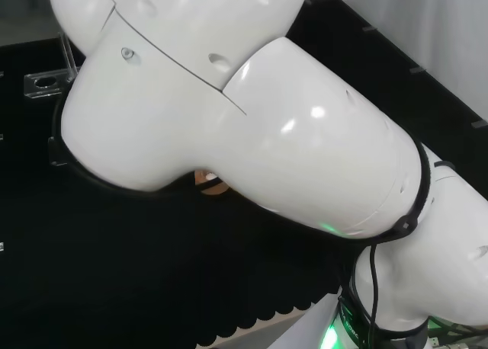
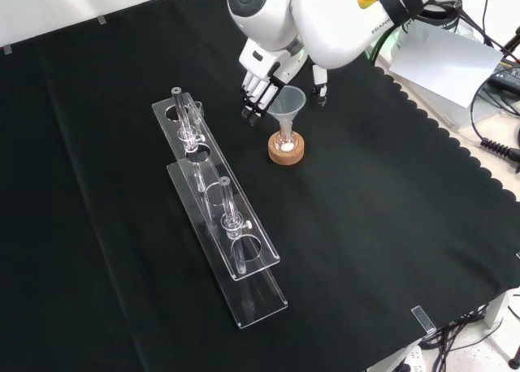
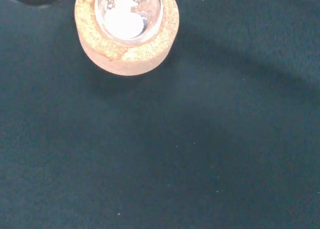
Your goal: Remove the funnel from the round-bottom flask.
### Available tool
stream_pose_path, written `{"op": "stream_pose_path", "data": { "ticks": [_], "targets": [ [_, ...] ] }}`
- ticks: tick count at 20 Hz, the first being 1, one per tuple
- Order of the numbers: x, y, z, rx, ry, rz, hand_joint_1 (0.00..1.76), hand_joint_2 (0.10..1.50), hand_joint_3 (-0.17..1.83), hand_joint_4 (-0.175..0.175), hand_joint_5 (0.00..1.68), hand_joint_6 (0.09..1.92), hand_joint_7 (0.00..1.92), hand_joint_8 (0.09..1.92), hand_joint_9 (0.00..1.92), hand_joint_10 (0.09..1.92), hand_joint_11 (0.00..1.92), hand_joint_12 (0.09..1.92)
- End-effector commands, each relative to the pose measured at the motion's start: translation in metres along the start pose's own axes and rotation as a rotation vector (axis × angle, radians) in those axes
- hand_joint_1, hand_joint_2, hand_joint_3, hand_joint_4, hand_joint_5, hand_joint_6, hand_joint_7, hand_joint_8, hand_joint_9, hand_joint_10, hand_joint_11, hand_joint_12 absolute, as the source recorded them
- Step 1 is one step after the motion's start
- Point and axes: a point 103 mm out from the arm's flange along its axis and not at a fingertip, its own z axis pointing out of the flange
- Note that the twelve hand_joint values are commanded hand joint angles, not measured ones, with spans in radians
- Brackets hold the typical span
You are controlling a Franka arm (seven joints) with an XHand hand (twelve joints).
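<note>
In the front view the funnel (image 2: 287,105) sits upright with its stem down in the neck of the flask (image 2: 285,141), and the flask rests in a cork ring (image 2: 286,151) on the black cloth of the counter (image 2: 390,226). The hand (image 2: 262,84) comes in from the top of that view, under the arm (image 2: 325,23), and hangs just to the left of the funnel's cone. Its dark-tipped fingers (image 2: 253,112) point downward, fairly straight and spread, beside the rim, while the thumb (image 2: 321,92) shows on the right of the funnel, so the cone stands between them; nothing is curled round it, and whether any fingertip touches the rim cannot be told. To the left in the front view, apart from the flask, a clear rack (image 2: 215,201) lies lengthwise on the cloth with a few clear tubes standing in its holes. In the wrist view the cork ring (image 3: 126,34) is close, with the flask's glass bulb (image 3: 128,14) seated in it and something white inside. In the head view the arm's white links (image 1: 229,113) stand in front, and a small piece of the cork ring (image 1: 213,183) peeks out beneath them.
</note>
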Motion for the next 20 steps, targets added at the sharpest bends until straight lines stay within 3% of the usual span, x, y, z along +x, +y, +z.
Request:
{"op": "stream_pose_path", "data": {
  "ticks": [1, 7, 10, 14, 20],
  "targets": [
    [0.001, 0.002, 0.000, -0.009, -0.045, 0.005, 0.72, 0.68, 0.34, -0.104, 0.13, 0.09, 0.01, 0.62, 0.36, 0.73, 0.47, 1.39],
    [0.002, 0.000, -0.009, -0.081, -0.109, 0.027, 0.81, 0.71, 0.51, -0.059, 0.52, 0.11, 0.24, 0.67, 0.67, 0.56, 0.55, 1.31],
    [0.000, -0.004, -0.016, -0.113, -0.123, 0.030, 0.85, 0.73, 0.57, -0.033, 0.70, 0.37, 0.37, 0.63, 0.82, 0.47, 0.60, 1.28],
    [-0.003, -0.011, -0.027, -0.121, -0.130, 0.033, 0.86, 0.73, 0.60, -0.020, 0.73, 0.61, 0.44, 0.63, 0.89, 0.44, 0.62, 1.27],
    [-0.009, -0.026, -0.046, -0.090, -0.126, 0.037, 0.87, 0.73, 0.61, -0.021, 0.73, 0.66, 0.44, 0.63, 0.90, 0.43, 0.62, 1.26]
  ]
}}
